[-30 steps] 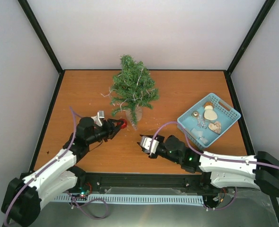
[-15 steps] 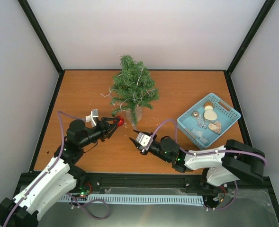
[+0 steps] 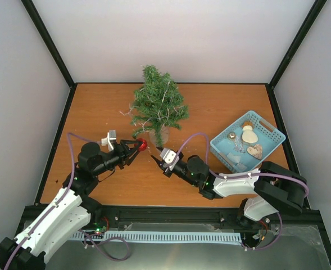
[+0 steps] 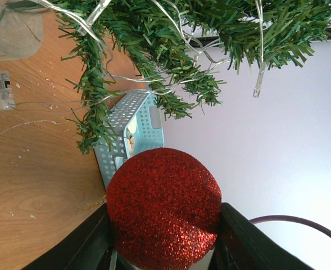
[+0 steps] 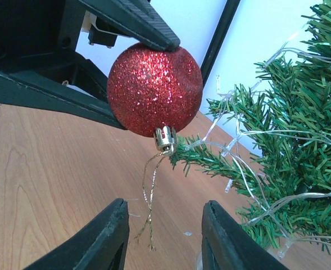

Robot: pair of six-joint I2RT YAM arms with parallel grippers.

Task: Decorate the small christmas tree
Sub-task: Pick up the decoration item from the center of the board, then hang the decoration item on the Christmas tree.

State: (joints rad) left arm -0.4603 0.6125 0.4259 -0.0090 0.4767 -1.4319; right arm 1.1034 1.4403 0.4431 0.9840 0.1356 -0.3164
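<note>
The left gripper (image 3: 137,147) pinches a red glitter ball (image 3: 143,144) just beside the low branches of the small christmas tree (image 3: 158,107), upright at the table's (image 3: 221,109) back centre; the right gripper (image 3: 155,161), fingers spread, points at the ball's gold thread (image 5: 149,197).

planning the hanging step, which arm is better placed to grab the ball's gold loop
Right. The right gripper is open and faces the gold loop dangling under the red ball; the left gripper is shut on that ball beside the tree.
</note>
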